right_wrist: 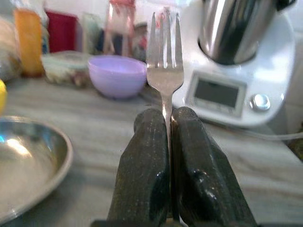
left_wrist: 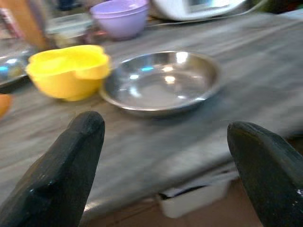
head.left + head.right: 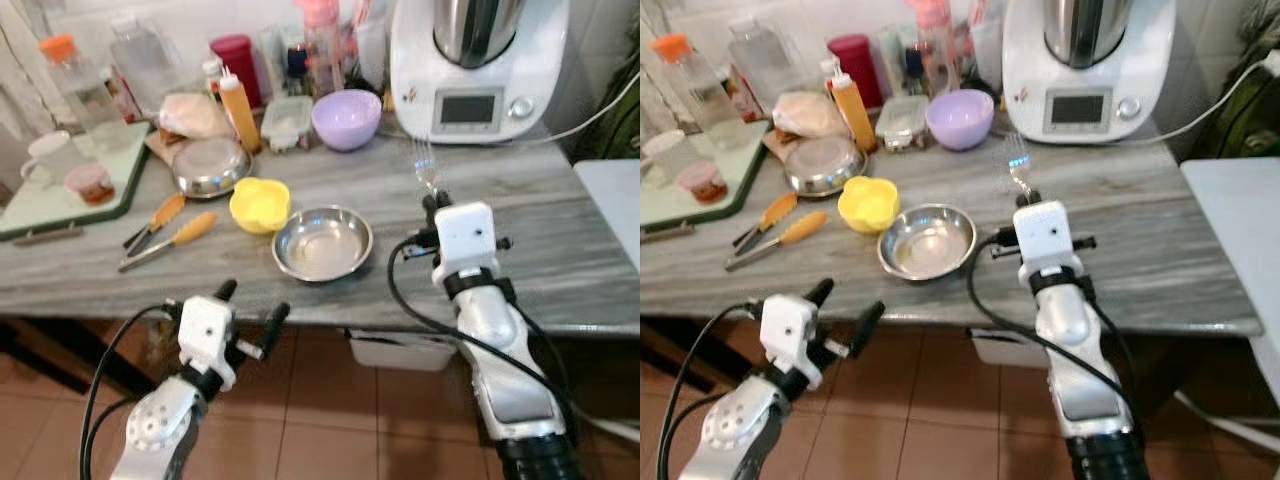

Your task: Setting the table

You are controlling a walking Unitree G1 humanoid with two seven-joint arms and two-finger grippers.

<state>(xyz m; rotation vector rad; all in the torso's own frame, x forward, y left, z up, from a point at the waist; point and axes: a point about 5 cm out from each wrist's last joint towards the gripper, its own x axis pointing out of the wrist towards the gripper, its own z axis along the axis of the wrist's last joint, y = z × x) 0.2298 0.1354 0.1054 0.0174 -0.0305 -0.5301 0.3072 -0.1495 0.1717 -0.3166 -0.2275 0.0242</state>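
My right gripper is shut on a silver fork, tines pointing away toward the white kitchen machine. It hovers over the grey table, just right of a steel plate. In the right wrist view the fork's handle is pinched between the two fingers. My left gripper is open, in front of the table's front edge, with nothing between its fingers. The steel plate and a yellow bowl lie ahead of it.
A purple bowl, a second steel dish, an orange squeeze bottle, jars and bottles crowd the back. Orange-handled utensils lie left of the yellow bowl. A green tray holds a white mug. Bare tabletop lies right of the fork.
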